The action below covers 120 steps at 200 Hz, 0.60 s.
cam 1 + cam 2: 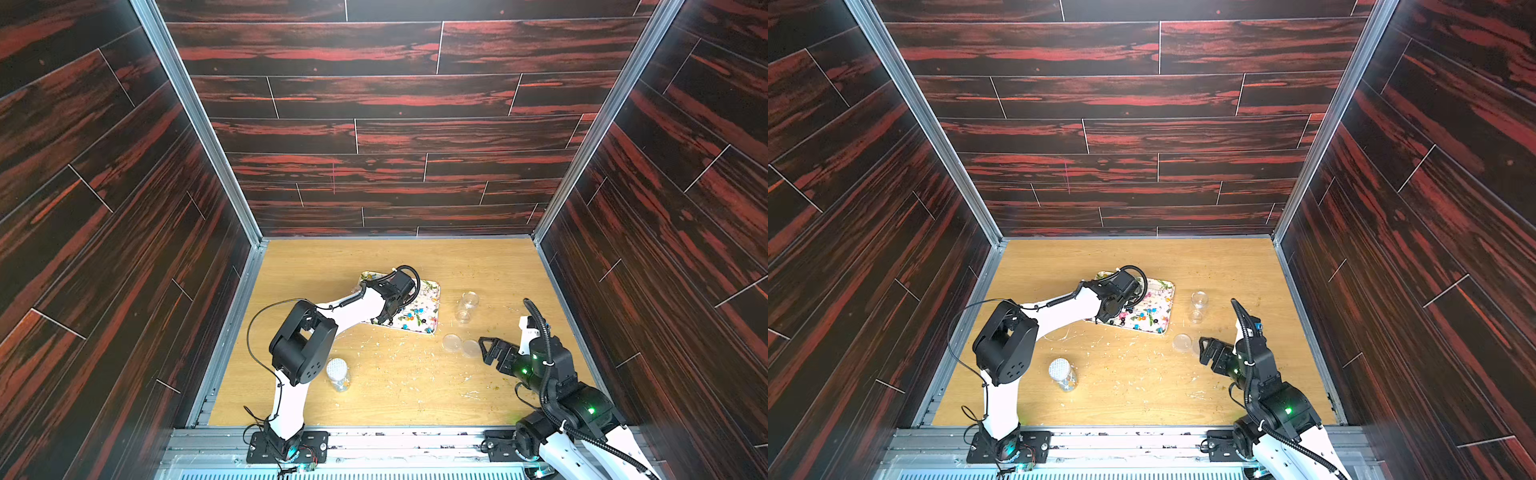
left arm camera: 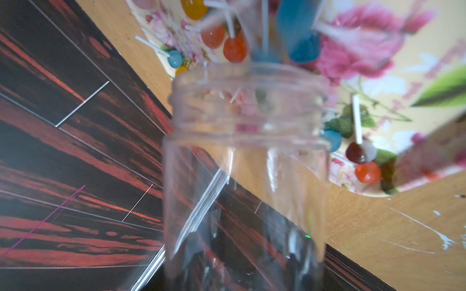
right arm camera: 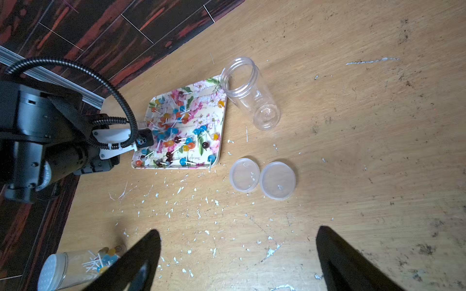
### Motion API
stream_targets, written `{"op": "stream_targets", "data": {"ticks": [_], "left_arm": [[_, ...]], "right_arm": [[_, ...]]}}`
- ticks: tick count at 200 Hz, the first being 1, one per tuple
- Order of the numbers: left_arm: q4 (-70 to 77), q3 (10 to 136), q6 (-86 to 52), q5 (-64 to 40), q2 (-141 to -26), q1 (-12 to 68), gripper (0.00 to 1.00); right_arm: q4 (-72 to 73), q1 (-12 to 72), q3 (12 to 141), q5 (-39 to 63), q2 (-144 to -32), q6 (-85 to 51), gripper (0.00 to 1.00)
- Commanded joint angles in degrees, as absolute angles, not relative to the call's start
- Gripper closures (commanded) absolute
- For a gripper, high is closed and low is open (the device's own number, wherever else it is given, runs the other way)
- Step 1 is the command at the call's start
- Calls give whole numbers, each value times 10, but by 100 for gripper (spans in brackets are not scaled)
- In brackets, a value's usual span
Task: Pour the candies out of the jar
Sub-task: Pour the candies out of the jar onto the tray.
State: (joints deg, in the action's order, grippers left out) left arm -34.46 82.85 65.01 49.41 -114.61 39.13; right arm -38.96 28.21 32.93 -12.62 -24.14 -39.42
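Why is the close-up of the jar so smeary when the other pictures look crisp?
Left wrist view: the clear jar sits too near the lens, and the falling candies streak with motion. Right wrist view: the tabletop is sharp; only the dark fingers at the edge are slightly soft.

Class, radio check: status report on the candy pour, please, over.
Left pincer shut on jar, tipped over tray; right pincer open, empty. Jar looks empty, candies on tray. Spare jar beside tray, apart.

Candies [image 3: 176, 133]: orange, red, blue, yellow, brown; white sticks. Jar [image 2: 247, 176]: clear. Tray [image 3: 201, 88]: cream, pink flower print, green leaves. Surface [image 3: 353, 126]: light wood grain. Walls [image 1: 374, 104]: black-red grain.
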Motion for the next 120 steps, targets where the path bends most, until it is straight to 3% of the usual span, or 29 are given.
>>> {"op": "stream_targets", "data": {"ticks": [1,120], "left_arm": [[-351,850,663,508,-1123,392,51],[-373,864,634,511,-1136,393,52]], "right_arm": [[-387,280,325,-129,-238,-400,1],[-388,280,326,-127,-235,-403,1]]}}
